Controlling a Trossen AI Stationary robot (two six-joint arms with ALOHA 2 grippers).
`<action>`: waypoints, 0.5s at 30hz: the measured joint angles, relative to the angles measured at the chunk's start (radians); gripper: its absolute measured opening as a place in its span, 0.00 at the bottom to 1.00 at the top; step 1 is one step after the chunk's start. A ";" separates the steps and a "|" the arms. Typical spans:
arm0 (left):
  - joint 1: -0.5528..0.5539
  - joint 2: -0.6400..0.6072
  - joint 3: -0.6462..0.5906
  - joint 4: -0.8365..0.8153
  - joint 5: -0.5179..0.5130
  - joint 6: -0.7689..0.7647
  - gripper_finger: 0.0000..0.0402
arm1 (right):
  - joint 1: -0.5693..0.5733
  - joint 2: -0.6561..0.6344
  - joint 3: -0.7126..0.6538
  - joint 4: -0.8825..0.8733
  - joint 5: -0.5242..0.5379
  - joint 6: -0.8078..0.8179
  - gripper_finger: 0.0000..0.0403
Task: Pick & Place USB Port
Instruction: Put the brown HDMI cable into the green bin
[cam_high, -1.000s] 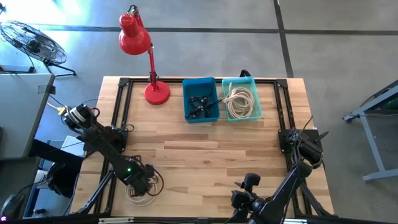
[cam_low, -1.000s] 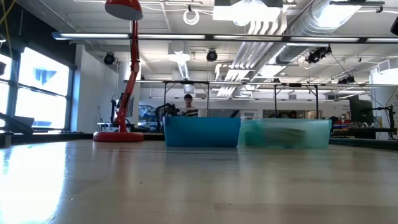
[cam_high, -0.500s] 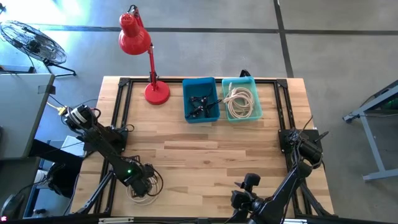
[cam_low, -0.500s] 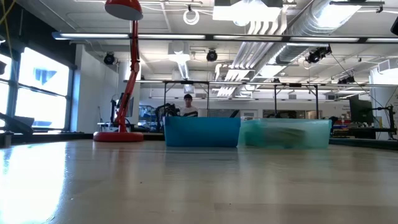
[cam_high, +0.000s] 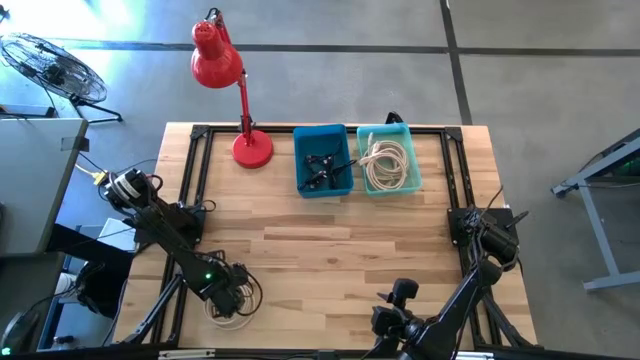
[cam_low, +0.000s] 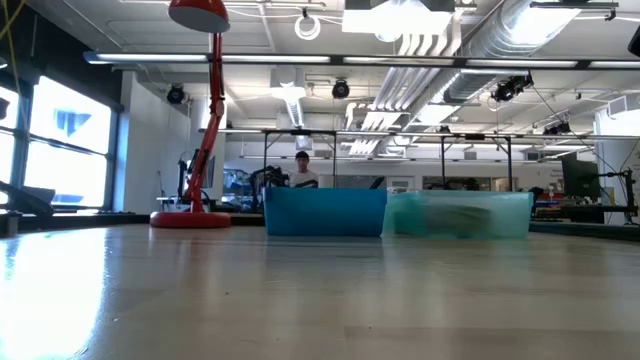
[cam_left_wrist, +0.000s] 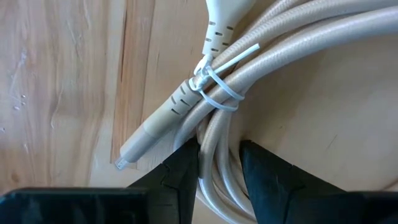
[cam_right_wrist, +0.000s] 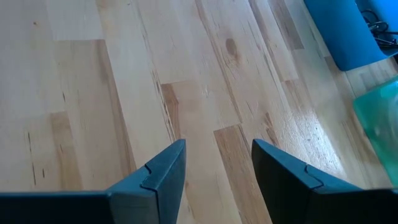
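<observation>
A coiled white USB cable (cam_high: 226, 310) lies on the wooden table near its front left corner. A zip tie (cam_left_wrist: 214, 84) binds its strands, and a plug end (cam_left_wrist: 149, 134) rests on the wood. My left gripper (cam_high: 232, 293) points straight down over the coil and is part open around some of its strands (cam_left_wrist: 219, 171). My right gripper (cam_high: 400, 293) hovers near the table's front edge, right of centre. It is open over bare wood (cam_right_wrist: 217, 168). The low view shows neither gripper. My left gripper has a few strands of the cable (cam_left_wrist: 217, 155) between its two part-open fingers, just beside the zip tie. The fingers come from above, pointing down, one on each side of the strands. The coil lies on the table.
At the far edge stand a blue bin (cam_high: 322, 160) with black cables and a teal bin (cam_high: 388, 158) with white cables. A red desk lamp (cam_high: 240, 100) stands left of them. A person shows in the room behind the blue bin (cam_low: 325, 212).
</observation>
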 joint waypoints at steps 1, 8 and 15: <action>0.000 0.000 0.000 0.000 -0.001 0.000 0.29 | 0.000 0.000 0.000 0.000 0.000 -0.001 0.44; -0.001 0.000 0.000 -0.004 -0.026 -0.001 0.29 | 0.000 0.000 0.000 0.000 0.000 -0.001 0.44; 0.000 0.000 0.000 -0.008 -0.014 0.022 0.28 | 0.000 0.000 0.000 0.000 0.000 -0.004 0.44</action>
